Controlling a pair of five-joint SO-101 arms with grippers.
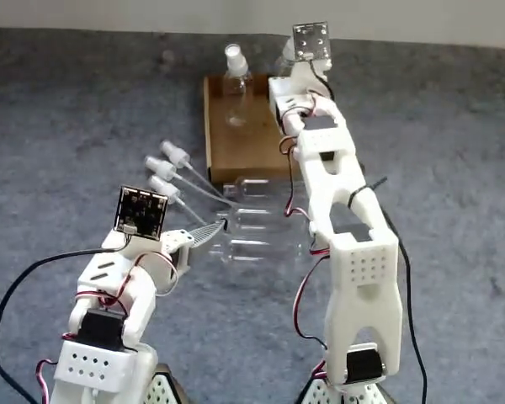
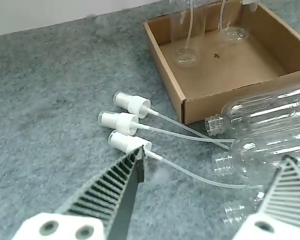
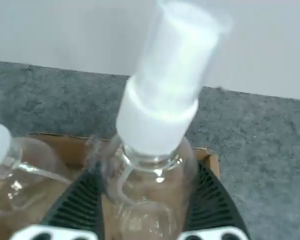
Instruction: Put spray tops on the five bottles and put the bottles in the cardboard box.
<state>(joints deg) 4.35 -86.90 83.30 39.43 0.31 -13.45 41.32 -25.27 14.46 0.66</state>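
Three clear bottles without tops lie side by side on the grey cloth, necks toward three loose white spray tops [image 2: 119, 121] with long tubes. My left gripper [image 2: 212, 167] hangs open just above them, one finger [image 2: 132, 172] by the nearest top [image 2: 125, 142], the other over the nearest bottle [image 2: 240, 210]. The cardboard box [image 1: 223, 156] lies beyond. A capped bottle [image 1: 236, 84] stands in it. My right gripper [image 3: 145, 200] is shut on a second capped bottle [image 3: 152, 170], held upright over the box's far end, its white spray top [image 3: 165, 75] on.
The right arm [image 1: 337, 194] stretches across the table beside the lying bottles [image 1: 254, 220] to the box. Grey cloth stretches bare to the left of the spray tops [image 1: 162, 168]. A pale wall runs behind the table.
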